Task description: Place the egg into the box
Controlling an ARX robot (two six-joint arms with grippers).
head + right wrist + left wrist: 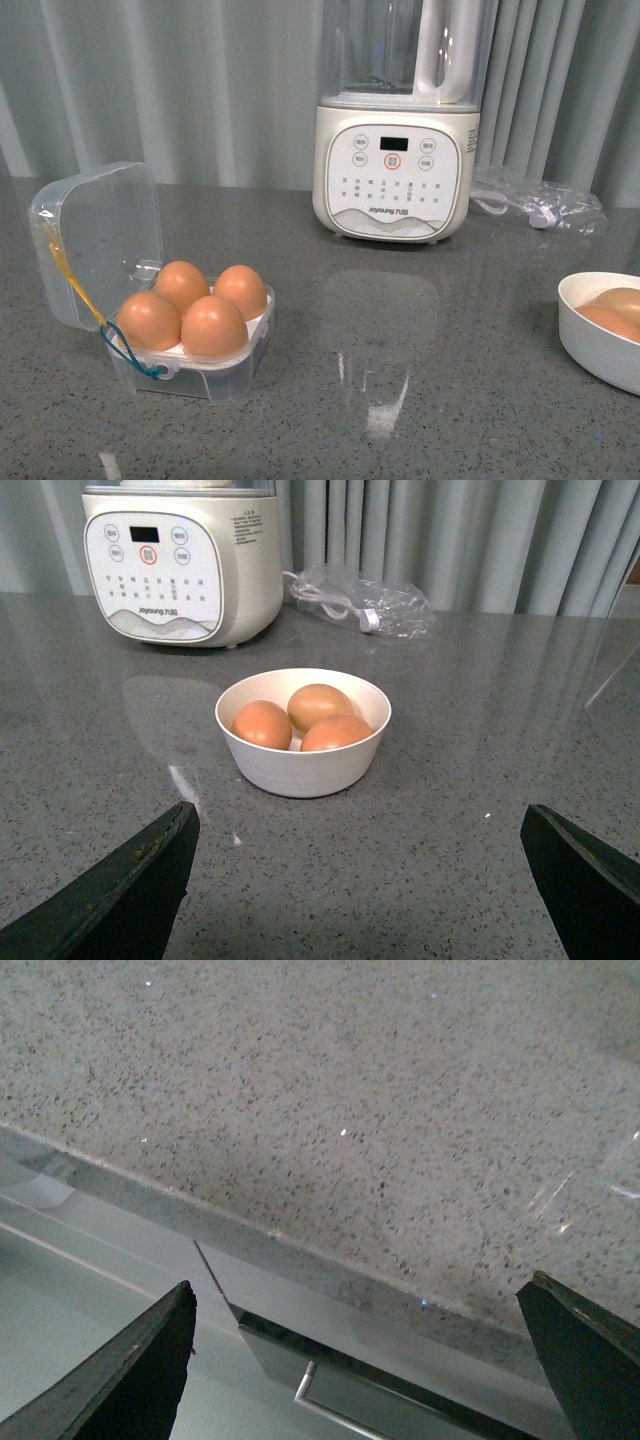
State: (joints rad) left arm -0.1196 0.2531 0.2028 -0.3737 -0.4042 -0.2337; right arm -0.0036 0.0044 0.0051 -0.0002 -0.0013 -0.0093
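Grey speckled countertop (350, 1110) lies under the left gripper (355, 1360), fingers spread, nothing held. Right gripper (357, 885) likewise spread, empty; white bowl (300, 770) of three brown eggs (262, 723) just ahead of it. Box (230, 375), left-gripper side, lid up, holds four, the egg (213, 326) in its nearest cell. Blender (180, 570) farthest back.

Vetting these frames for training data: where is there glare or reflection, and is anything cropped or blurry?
Front view: the blender mirrors on the glossy countertop, with a bright streak nearer the camera; the bowl is cropped at the right edge. Left wrist view: countertop speckle sharp, a few pinpoint glints. Right wrist view: evenly lit, bowl sharp, one pale glare streak beside it.
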